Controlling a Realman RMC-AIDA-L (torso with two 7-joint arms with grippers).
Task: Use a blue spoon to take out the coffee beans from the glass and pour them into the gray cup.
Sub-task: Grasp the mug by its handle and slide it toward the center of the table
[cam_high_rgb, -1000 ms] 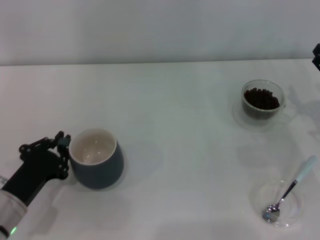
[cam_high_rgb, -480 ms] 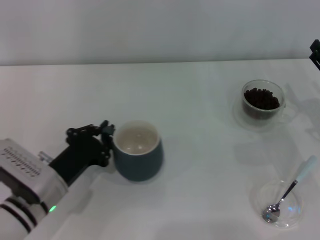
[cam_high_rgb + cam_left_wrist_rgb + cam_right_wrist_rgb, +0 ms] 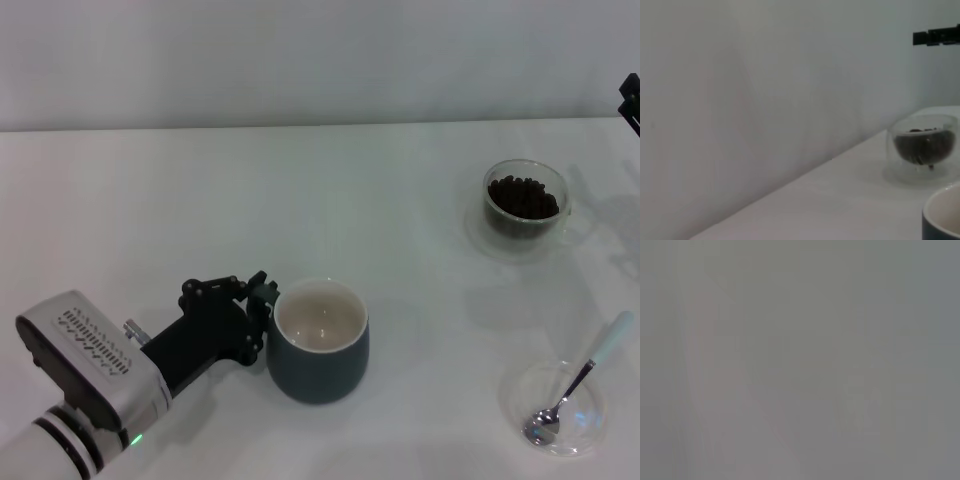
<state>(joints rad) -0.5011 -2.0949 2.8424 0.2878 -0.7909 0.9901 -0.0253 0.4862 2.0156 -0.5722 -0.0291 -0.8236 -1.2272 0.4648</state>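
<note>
The gray cup (image 3: 320,360), dark blue-gray with a cream inside, stands on the white table at the front, midway across. My left gripper (image 3: 262,315) is shut on the cup's handle, on the cup's left side. The glass (image 3: 527,200) holding the coffee beans (image 3: 522,196) stands at the back right. The blue spoon (image 3: 580,380) lies with its bowl in a flat clear dish (image 3: 553,408) at the front right. The left wrist view shows the glass (image 3: 924,150) and the cup's rim (image 3: 942,215). My right gripper (image 3: 632,100) is just in view at the far right edge.
The white table (image 3: 400,260) ends at a plain pale wall at the back. Bare table lies between the cup and the glass. The right wrist view shows only blank grey.
My left gripper has carried the gray cup to the right across the table, from the far left toward the centre. The glass, spoon and dish have not moved.
</note>
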